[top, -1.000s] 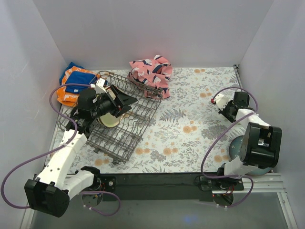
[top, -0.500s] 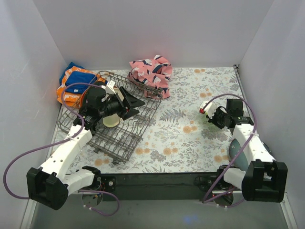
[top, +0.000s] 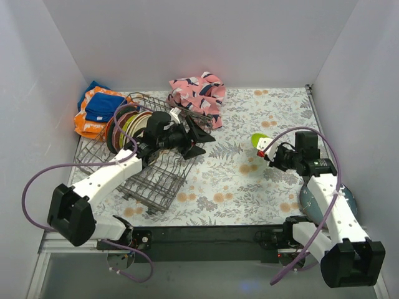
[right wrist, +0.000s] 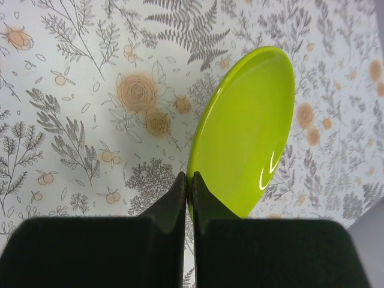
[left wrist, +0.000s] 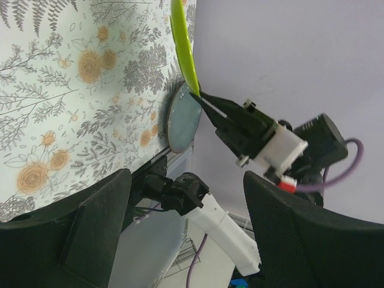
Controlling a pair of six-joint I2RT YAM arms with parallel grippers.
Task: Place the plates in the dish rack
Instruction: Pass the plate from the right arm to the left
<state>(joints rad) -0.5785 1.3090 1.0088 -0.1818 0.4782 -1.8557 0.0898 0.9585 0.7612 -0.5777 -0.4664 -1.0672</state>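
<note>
The grey wire dish rack (top: 163,176) lies at the left of the table, with several plates (top: 128,124) standing on edge at its far end. My left gripper (top: 202,144) hovers just past the rack's right edge, open and empty; its two dark fingers (left wrist: 66,240) frame the left wrist view. My right gripper (top: 267,149) is shut on the rim of a lime green plate (right wrist: 246,132), held on edge above the floral mat right of centre. In the left wrist view that plate (left wrist: 183,48) is seen edge-on and the right gripper (left wrist: 201,99) from the side. A grey-blue plate (top: 340,198) lies flat by the right arm.
A pink patterned cloth (top: 199,93) is bunched at the back centre. Orange and blue cloths (top: 96,109) sit in the back left corner behind the rack. White walls close in the left, back and right sides.
The right arm swung left with the lime plate in its grip. The left gripper moved right from above the rack, uncovering the plates standing there.
</note>
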